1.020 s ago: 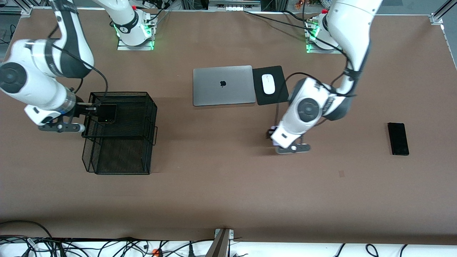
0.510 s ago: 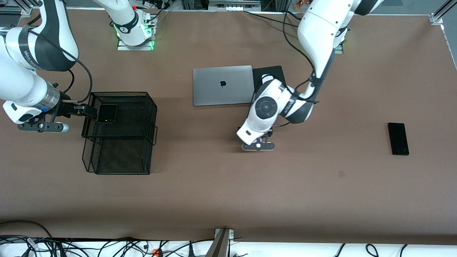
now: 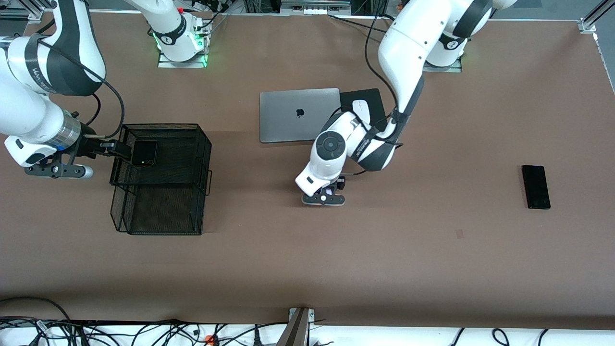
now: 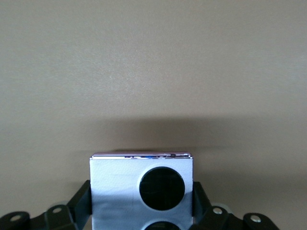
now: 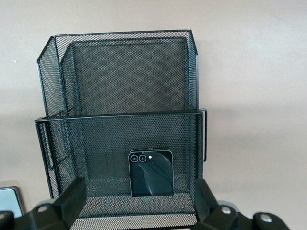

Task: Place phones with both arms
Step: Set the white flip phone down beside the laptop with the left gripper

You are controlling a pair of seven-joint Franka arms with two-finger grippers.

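Left arm (image 3: 408, 57) comes down from its base at upper right of the front frame, elbow folded over the mouse pad (image 3: 367, 98), wrist pointing down at mid-frame just below the grey laptop (image 3: 299, 114). Left gripper (image 3: 331, 190) sits low over bare brown surface (image 3: 336, 269); its fingers (image 4: 81, 203) are pinching the lilac phone (image 4: 141, 189) by its two side edges, phone face with black circles toward the wrist camera, top edge toward the surface. White mouse (image 3: 361, 109) on the pad is partly covered by the arm. Right arm (image 3: 43, 77) enters from upper left, forearm roughly level, wrist at the left edge of the frame. Right gripper (image 3: 113, 148) is well above the black mesh basket (image 3: 163, 226), at the basket's end toward the right arm; fingers (image 5: 72, 196) spread wide, holding nothing, phone visible between them and apart from both. Basket is two-tier: the small black phone (image 3: 144, 153) lies flat in the upper tray, near the gripper's end, camera lenses at the end away from the fingers. Lower tier shows only mesh. Long black phone (image 3: 535, 186) lies flat on the surface at mid-right of the front frame, well apart from both grippers.
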